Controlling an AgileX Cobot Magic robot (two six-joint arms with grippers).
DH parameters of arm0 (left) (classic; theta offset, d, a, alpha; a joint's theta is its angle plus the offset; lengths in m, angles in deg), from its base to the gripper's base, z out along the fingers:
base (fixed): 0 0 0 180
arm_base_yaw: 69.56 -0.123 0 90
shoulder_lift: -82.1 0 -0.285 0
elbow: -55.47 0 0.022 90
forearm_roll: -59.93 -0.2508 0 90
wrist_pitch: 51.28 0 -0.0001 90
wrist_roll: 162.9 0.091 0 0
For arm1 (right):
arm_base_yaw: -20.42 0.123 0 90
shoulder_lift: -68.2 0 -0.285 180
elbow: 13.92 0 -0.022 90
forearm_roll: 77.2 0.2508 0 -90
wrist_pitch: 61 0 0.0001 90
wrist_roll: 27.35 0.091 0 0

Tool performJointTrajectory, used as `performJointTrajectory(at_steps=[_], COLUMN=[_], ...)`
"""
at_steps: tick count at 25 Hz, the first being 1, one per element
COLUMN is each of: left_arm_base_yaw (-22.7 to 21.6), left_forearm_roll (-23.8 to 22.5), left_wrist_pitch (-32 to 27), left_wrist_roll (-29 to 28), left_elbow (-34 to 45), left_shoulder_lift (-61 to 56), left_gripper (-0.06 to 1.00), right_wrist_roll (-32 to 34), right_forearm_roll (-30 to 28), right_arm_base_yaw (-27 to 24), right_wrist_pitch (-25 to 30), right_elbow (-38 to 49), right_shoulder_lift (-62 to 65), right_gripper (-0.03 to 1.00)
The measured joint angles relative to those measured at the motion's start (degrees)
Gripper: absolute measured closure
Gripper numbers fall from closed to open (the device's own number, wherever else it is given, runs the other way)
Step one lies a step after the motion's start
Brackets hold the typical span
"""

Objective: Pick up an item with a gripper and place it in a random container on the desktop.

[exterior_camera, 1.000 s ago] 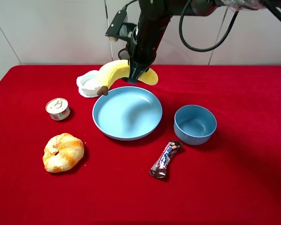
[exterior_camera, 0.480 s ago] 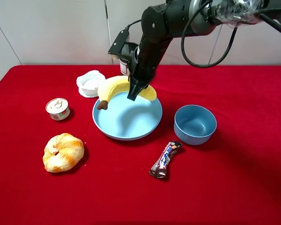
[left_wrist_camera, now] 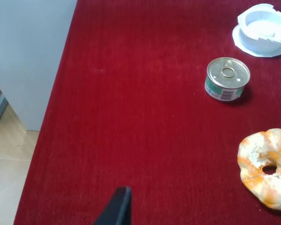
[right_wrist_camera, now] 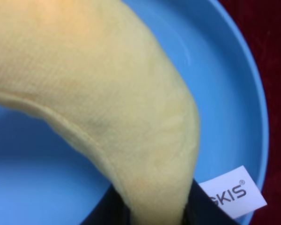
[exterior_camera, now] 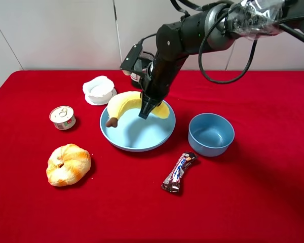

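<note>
Banana (exterior_camera: pixel 124 103), soft and light by its plush look, hangs at upper centre just over the blue plate (exterior_camera: pixel 137 137), pinched right of its middle by the right hand (exterior_camera: pixel 143 114). That squashy body should forgive a firm squeeze.

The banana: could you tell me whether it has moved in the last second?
Yes. The banana, in the right gripper, has come down from the far rim of the light-blue plate to over its inside.
</note>
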Motion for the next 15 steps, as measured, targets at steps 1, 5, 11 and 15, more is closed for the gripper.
performJointTrajectory(at_steps=[1,5,11,15], left_arm_base_yaw=[0.0,0.0,0.0,0.0], left_forearm_roll=[0.0,0.0,0.0,0.0], left_wrist_pitch=[0.0,0.0,0.0,0.0], left_wrist_roll=[0.0,0.0,0.0,0.0], left_elbow=[0.0,0.0,0.0,0.0], left_shoulder_lift=[0.0,0.0,0.0,0.0], left_gripper=[-0.04,-0.04,-0.04,-0.04], right_wrist_roll=[0.0,0.0,0.0,0.0], right_forearm_roll=[0.0,0.0,0.5,0.6], right_arm_base_yaw=[0.0,0.0,0.0,0.0], right_wrist_pitch=[-0.3,-1.2,-1.5,-1.6], right_elbow=[0.4,1.3,1.3,1.4], right_shoulder_lift=[0.0,0.0,-2.1,-2.6], right_gripper=[0.87,0.87,0.87,0.87])
